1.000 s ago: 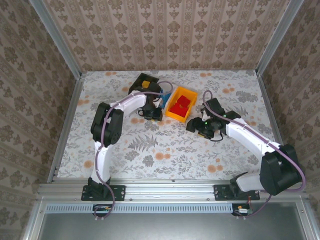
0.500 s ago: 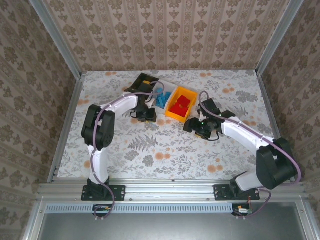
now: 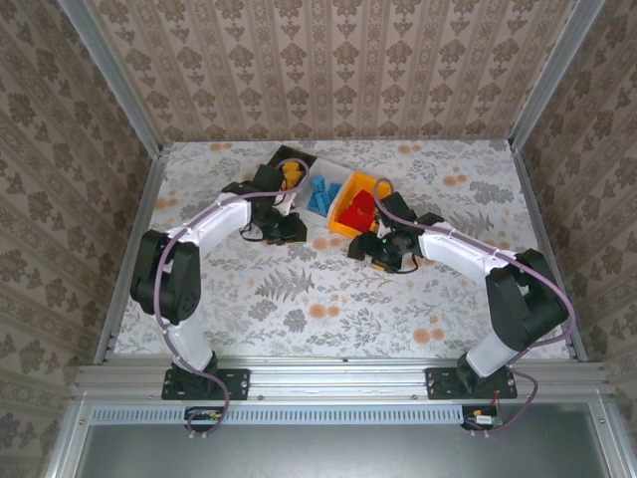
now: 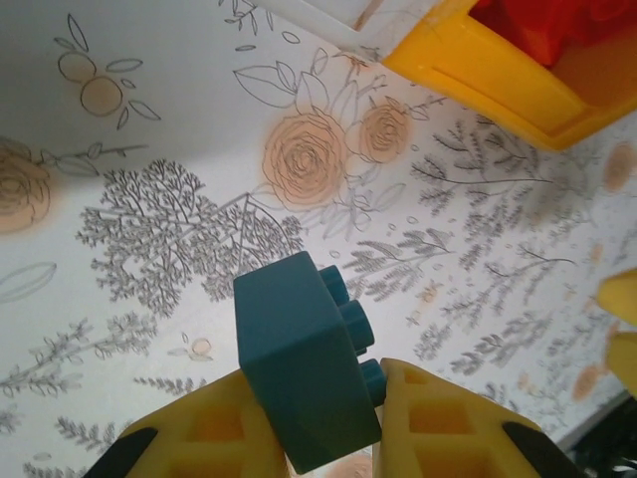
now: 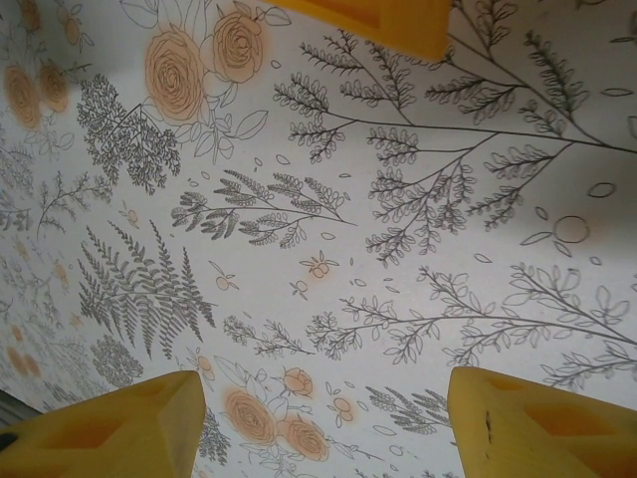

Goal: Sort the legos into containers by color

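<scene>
Left gripper (image 4: pixel 317 378): closed on one blue brick (image 4: pixel 295 344), pinched between the two yellow fingers (image 4: pixel 214 433). In my left wrist view the brick's studs point right. Flowered tablecloth (image 4: pixel 149 149) lies behind it. The brick does not touch the cloth.

From the top camera I place that gripper (image 3: pixel 287 229) just on the near side of the bins, in front of the black bin (image 3: pixel 277 157) and the white bin (image 3: pixel 336 175).

Bins sit joined in a slanted row at the far middle of the table: black on the left, white in the middle, orange bin (image 3: pixel 343 227) on the right. Yellow bricks (image 3: pixel 290 171) lie in the black one, blue bricks (image 3: pixel 320 194) in the white one, red bricks (image 3: pixel 360 206) in the orange one.

Right gripper (image 5: pixel 323 428): jaws wide, nothing between them, only cloth underneath. A corner of the orange bin (image 5: pixel 383 15) shows at the top edge of that view. From above, this gripper (image 3: pixel 366 249) sits just near of the orange bin's near corner.
</scene>
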